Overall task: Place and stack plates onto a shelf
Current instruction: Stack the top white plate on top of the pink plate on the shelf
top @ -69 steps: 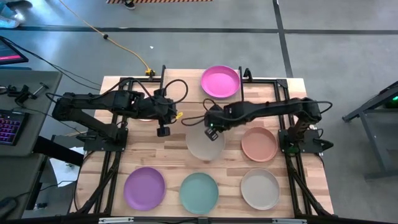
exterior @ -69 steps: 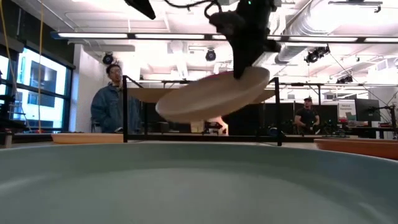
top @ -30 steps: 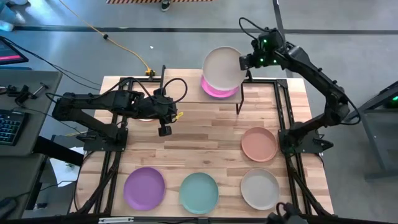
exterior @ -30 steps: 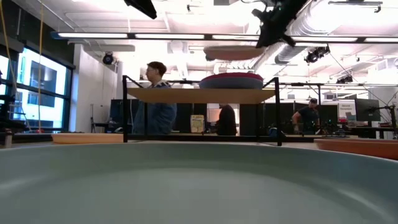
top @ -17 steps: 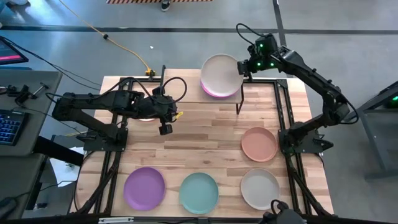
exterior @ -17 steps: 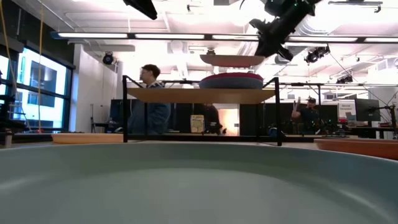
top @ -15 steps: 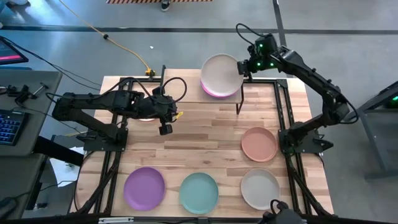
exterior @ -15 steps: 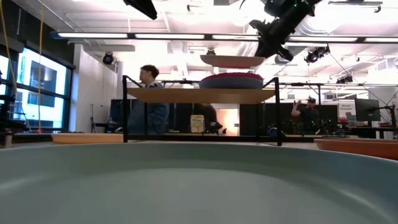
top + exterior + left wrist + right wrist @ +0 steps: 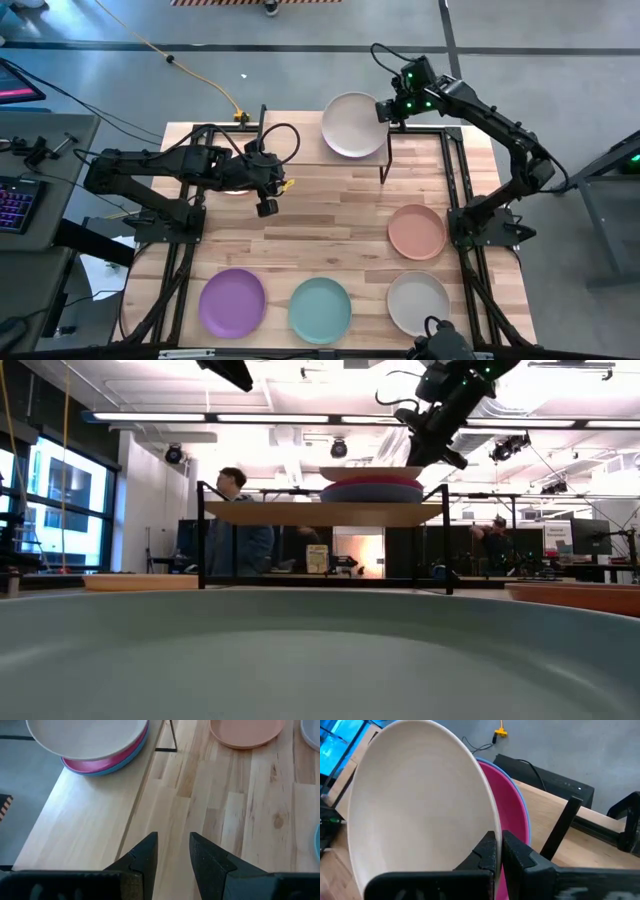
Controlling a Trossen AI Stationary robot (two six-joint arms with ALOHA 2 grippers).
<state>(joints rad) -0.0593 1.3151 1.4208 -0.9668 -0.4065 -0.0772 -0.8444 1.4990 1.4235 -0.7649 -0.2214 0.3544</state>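
1. The purple plate (image 9: 232,302), teal plate (image 9: 320,309) and beige plate (image 9: 418,303) line the table's near edge.
2. The left gripper (image 9: 263,207) hovers mid-table, fingers slightly parted, holding nothing.
3. The right gripper (image 9: 384,111) pinches the cream plate (image 9: 352,124) atop the stack on the shelf (image 9: 322,513).

Evenly and brightly lit from overhead, with long ceiling light strips (image 9: 300,417) glowing white in the low view and only soft, short shadows under the plates on the wooden tabletop (image 9: 330,225) in the high view. Strongly out of focus in the low view's foreground, where the teal plate (image 9: 320,660) fills the lower half as a smooth blur, while the shelf (image 9: 320,513) behind reads sharp. Mildly soft in both wrist views on the near dark fingers (image 9: 142,857), with no glare on the matte cream plate (image 9: 415,800)
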